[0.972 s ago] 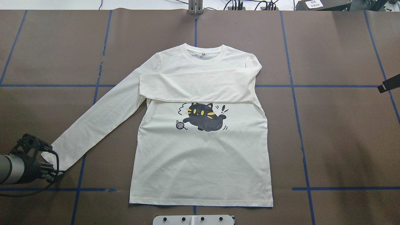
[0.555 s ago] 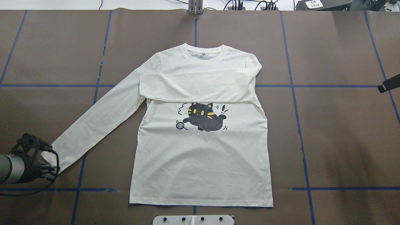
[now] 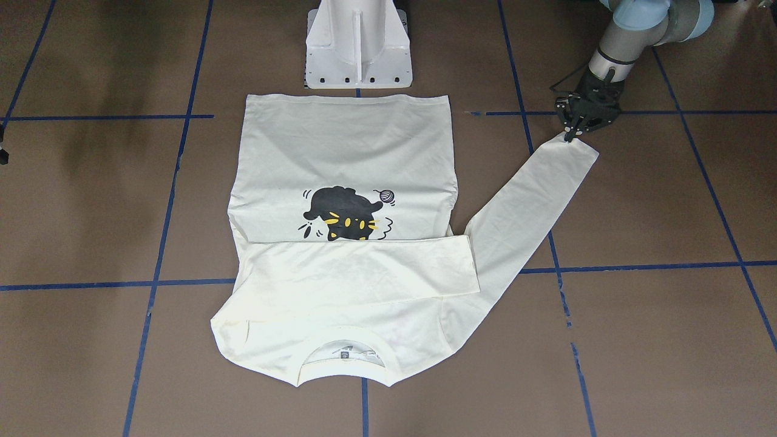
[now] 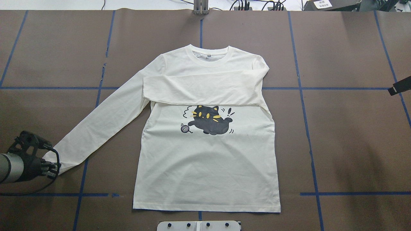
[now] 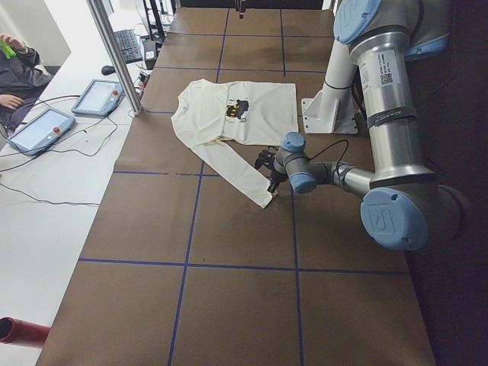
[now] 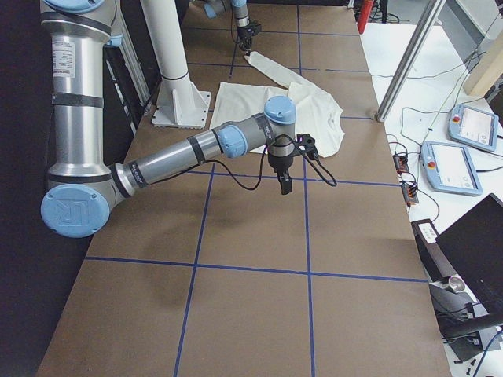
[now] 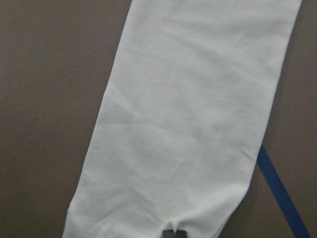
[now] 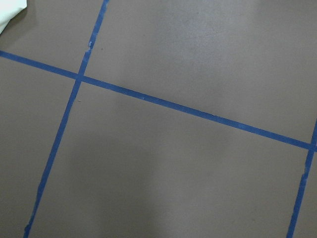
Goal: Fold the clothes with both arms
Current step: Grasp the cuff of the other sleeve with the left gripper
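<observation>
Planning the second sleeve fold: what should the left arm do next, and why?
Probably lift the left gripper slightly with the cuff: its jaws look pinched on it, this sleeve lies stretched out, and the other sleeve is already folded across the T-shirt.

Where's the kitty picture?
In the overhead view, the cat print sits mid-shirt, just below the sleeve folded across the chest, with the yarn ball at its left.

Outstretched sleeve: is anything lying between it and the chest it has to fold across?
Nothing visible. The left gripper pinches the sleeve at its cuff, and only bare table lies between it and the shirt body. The other sleeve already lies flat across the chest; the right gripper is far off to the side.
</observation>
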{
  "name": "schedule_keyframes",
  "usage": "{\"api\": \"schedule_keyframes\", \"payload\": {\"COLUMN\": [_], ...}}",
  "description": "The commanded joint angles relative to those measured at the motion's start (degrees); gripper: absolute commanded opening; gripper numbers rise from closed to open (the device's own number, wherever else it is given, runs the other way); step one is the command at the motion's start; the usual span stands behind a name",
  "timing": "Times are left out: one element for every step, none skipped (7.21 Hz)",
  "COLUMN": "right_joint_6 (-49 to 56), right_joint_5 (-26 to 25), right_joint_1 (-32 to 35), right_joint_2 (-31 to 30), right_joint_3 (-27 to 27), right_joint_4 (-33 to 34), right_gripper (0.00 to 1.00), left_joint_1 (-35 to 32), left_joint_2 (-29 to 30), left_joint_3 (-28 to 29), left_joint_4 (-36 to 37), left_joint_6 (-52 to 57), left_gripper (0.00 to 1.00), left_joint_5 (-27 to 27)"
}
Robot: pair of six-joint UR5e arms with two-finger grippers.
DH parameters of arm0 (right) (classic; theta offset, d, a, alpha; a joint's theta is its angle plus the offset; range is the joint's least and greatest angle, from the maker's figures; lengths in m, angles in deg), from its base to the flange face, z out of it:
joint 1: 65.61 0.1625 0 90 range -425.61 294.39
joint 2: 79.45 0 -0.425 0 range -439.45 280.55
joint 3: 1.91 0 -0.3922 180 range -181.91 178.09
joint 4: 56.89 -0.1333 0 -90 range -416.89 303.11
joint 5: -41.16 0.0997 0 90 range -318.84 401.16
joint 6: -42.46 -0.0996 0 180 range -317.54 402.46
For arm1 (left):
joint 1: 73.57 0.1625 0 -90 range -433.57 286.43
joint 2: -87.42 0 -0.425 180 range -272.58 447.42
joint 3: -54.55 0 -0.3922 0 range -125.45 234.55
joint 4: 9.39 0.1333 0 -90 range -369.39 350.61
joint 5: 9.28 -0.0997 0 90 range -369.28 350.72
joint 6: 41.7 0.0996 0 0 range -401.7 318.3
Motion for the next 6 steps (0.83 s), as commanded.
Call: {"api": "schedule_keyframes", "payload": {"right_joint_6": [-0.04,-0.04,-0.04,-0.04,-0.04,-0.04], "right_joint_5": [0.00,0.00,0.00,-0.09,-0.09,-0.09], "right_joint_1": [0.00,0.00,0.00,0.00,0.00,0.00], "right_joint_2": [0.00,0.00,0.00,0.00,0.09,0.17], "right_joint_3": [-0.05,0.04,0.04,-0.05,-0.14,-0.23], "right_joint_4": [0.04,-0.05,0.04,0.04,0.04,0.04], "right_gripper": [1.00,1.00,1.00,1.00,1.00,1.00], "left_joint_1": [-6.88,-9.70,-11.99,-14.19,-15.43,-15.62], "left_joint_2": [5.12,10.29,17.13,25.03,34.51,43.74], "left_joint_3": [-0.32,-0.32,-0.32,-0.23,-0.14,0.29], "left_joint_4": [5.34,11.04,18.67,27.62,39.02,49.83], "left_joint_6": [7.06,9.36,10.51,10.79,10.88,10.70], "left_gripper": [0.00,0.00,0.00,0.00,0.00,0.00], "left_joint_5": [0.54,0.62,0.97,2.63,2.65,2.65]}}
